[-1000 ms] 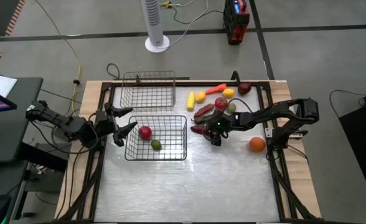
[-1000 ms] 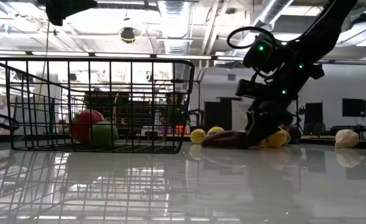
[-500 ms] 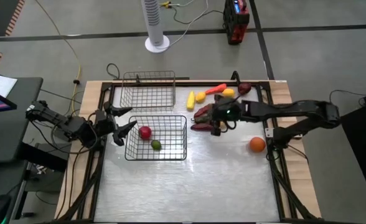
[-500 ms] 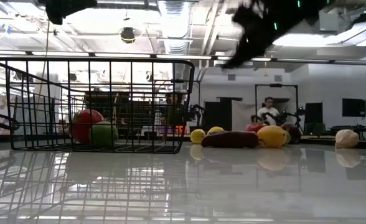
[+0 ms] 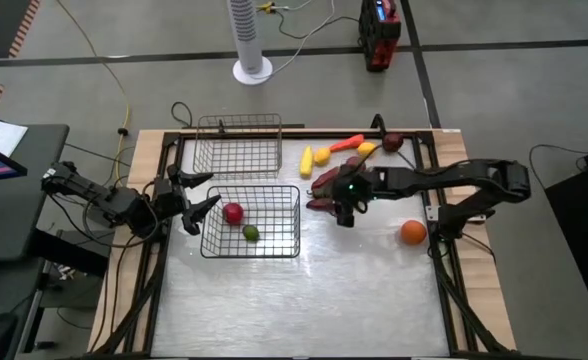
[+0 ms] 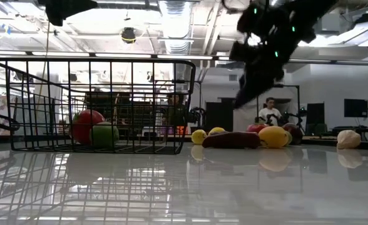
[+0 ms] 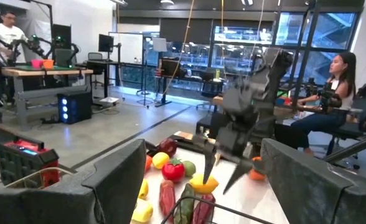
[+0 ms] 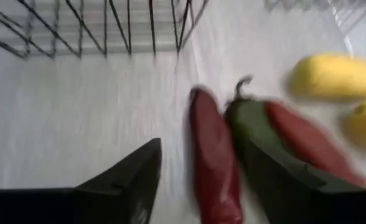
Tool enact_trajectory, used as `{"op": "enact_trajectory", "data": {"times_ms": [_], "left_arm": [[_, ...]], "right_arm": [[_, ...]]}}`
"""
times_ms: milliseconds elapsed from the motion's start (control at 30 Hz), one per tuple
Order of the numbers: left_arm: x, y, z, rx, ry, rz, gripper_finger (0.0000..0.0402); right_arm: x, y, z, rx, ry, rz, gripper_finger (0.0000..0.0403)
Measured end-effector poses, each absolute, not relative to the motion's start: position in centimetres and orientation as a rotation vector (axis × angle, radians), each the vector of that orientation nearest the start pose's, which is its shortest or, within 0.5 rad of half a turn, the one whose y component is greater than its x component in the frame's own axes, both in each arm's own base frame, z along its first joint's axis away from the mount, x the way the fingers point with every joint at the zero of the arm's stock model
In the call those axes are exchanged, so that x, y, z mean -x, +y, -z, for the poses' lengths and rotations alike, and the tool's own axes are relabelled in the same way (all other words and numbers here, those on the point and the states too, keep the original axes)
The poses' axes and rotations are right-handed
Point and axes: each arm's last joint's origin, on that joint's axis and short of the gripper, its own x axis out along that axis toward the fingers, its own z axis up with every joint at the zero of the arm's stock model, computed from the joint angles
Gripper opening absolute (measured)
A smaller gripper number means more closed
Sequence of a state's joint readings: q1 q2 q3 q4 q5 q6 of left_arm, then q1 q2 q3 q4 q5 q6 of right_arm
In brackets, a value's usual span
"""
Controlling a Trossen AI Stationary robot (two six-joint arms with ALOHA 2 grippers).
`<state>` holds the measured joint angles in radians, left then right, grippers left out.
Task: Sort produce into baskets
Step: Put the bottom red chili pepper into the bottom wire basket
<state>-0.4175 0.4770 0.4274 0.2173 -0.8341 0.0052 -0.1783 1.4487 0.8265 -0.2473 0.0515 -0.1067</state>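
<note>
My right gripper (image 5: 346, 207) hangs open above the near end of a pile of produce (image 5: 332, 182), touching nothing. In the right wrist view its fingers (image 8: 128, 180) stand on either side of a long dark red pepper (image 8: 211, 162), with a green pepper (image 8: 248, 124) beside it. It is raised clear of the table in the low view (image 6: 241, 100). My left gripper (image 5: 199, 196) waits open at the left of the dark wire basket (image 5: 214, 245), which holds a red fruit (image 5: 233, 212) and a green one (image 5: 251, 233). The silvery basket (image 5: 202, 160) stands behind it.
An orange (image 5: 412, 232) lies alone near the table's right edge. Yellow pieces (image 5: 306, 160), an orange carrot (image 5: 346, 143) and a dark red fruit (image 5: 392, 142) lie at the far edge. Bare table lies toward the near edge (image 5: 304, 300). People are in the room beyond (image 7: 335, 81).
My right gripper has risen from the near end of the produce pile and swung toward the far edge. It has then come back toward the near edge and a little down, and now hangs over the long peppers. The produce has stayed in place.
</note>
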Motion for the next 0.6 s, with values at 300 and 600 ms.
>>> {"op": "enact_trajectory", "data": {"times_ms": [300, 600], "left_arm": [[-11.8, -2.9, -28.7, 0.096, -0.137, -0.416, 0.0304], [-11.8, -2.9, -28.7, 0.095, -0.137, -0.416, 0.0304]], "right_arm": [[-27.3, -5.3, -15.4, 0.026, 0.894, 0.210, 0.0315], [-27.5, -5.5, -12.6, 0.072, 0.905, 0.249, 0.0291]]}}
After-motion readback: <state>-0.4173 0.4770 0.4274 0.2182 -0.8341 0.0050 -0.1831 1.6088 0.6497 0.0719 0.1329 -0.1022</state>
